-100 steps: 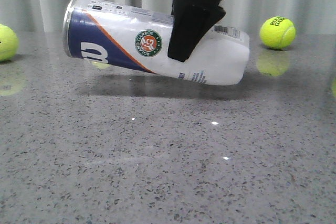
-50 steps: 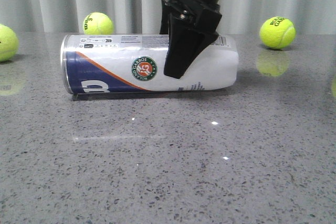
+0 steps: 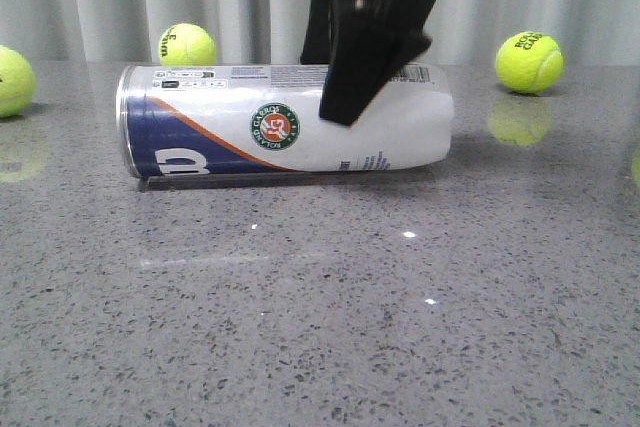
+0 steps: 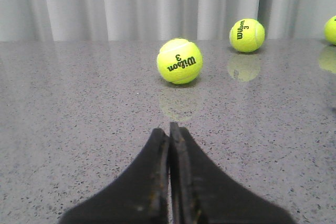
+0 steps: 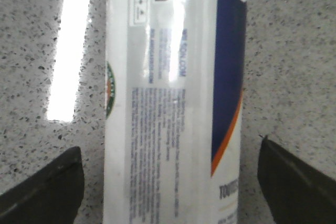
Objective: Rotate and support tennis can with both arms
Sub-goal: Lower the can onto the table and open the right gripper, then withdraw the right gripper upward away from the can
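The tennis can (image 3: 230,122) lies on its side on the grey speckled table, silver rim to the left, Roland Garros logo facing the camera. My right gripper (image 3: 335,87) hangs over the can's right half, its fingers reaching down on either side of it. In the right wrist view the can (image 5: 173,98) runs between the two fingers (image 5: 52,187), with table showing on both sides; the right gripper (image 5: 170,153) is open and not touching the can. My left gripper (image 4: 169,127) is shut and empty, low over the table, and does not show in the front view.
Tennis balls sit at the back left (image 3: 187,45), back right (image 3: 528,61) and far left edge (image 3: 12,80). In the left wrist view, balls lie ahead of the fingers (image 4: 179,61), further back (image 4: 247,35) and at the frame edge (image 4: 331,29). A grey curtain stands behind the table.
The can went from held tilted above the table to lying flat on it. The right gripper has since opened.
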Available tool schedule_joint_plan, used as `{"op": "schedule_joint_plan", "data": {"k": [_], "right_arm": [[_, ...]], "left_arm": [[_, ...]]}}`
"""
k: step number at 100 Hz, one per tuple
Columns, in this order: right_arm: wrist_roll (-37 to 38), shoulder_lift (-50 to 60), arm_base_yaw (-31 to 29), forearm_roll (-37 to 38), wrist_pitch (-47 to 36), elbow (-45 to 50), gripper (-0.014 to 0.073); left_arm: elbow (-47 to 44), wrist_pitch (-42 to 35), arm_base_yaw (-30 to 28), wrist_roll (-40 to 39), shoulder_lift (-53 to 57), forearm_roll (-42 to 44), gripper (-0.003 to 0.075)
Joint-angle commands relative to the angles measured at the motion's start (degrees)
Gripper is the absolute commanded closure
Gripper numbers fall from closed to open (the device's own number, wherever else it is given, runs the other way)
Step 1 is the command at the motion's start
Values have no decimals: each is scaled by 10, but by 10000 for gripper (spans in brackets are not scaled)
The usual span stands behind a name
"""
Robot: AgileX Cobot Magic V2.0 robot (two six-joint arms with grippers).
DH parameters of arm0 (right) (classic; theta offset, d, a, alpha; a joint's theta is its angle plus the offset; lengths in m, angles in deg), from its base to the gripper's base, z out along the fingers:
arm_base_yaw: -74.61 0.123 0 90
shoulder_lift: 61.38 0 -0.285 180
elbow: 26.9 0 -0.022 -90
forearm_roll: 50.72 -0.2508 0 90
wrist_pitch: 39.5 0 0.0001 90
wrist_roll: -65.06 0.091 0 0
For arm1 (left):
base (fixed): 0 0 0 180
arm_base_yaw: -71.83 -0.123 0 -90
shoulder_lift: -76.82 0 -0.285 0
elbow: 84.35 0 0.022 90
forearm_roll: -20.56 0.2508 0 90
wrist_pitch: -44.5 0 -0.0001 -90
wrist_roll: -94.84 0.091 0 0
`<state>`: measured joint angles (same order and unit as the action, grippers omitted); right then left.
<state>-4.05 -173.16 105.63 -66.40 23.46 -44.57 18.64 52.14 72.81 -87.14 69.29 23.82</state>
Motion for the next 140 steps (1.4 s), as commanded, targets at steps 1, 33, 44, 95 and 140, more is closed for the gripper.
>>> {"op": "schedule_joint_plan", "data": {"k": [1, 33, 44, 95, 140], "right_arm": [[13, 63, 0, -10, -2, -19, -61], [341, 129, 0, -8, 58, -19, 522], [414, 131, 0, -8, 80, -17, 650], [567, 325, -110, -8, -185, 291, 650], [567, 605, -189, 3, -390, 568, 650]], "left_arm": [[-27, -44, -1, -1, 22, -1, 741], [-27, -44, -1, -1, 22, -1, 741], [-27, -44, -1, -1, 22, -1, 741], [-27, -44, -1, -1, 22, -1, 741], [-27, -44, -1, -1, 22, -1, 741]]}}
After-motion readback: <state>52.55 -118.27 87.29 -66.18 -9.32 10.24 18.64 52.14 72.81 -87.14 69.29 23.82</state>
